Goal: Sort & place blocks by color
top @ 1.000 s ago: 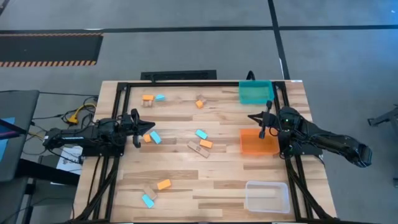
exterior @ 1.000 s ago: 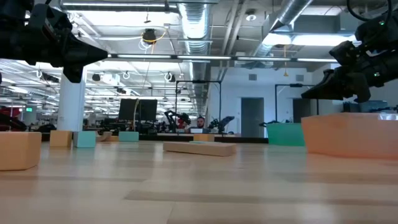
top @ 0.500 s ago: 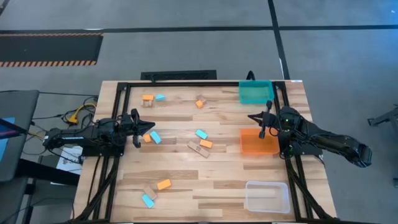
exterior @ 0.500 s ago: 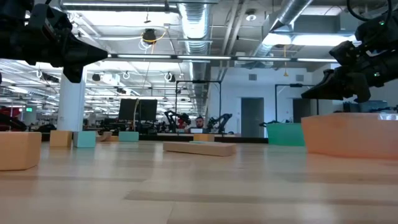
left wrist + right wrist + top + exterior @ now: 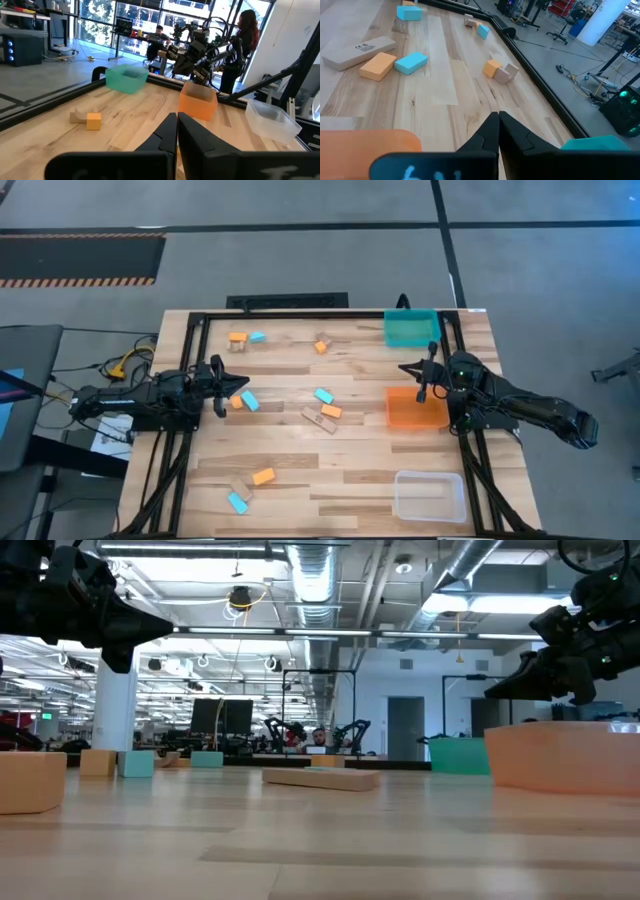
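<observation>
Blocks (image 5: 262,476) are seen scattered across the counter (image 5: 330,470), from 7 o'clock to 11. The left gripper (image 5: 241,385) is held clenched and empty at 9 o'clock; the right gripper (image 5: 408,369) is clenched, empty, at 3, beside the orange bin (image 5: 415,408).

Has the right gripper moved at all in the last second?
No. In the high view the right gripper sits at the same spot beside the orange bin as a second ago, fingers shut.

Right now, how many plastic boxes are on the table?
3, all down the right side in the overhead view: a teal bin at the top, an orange bin in the middle, a clear bin at the bottom. None seems hidden.
</observation>
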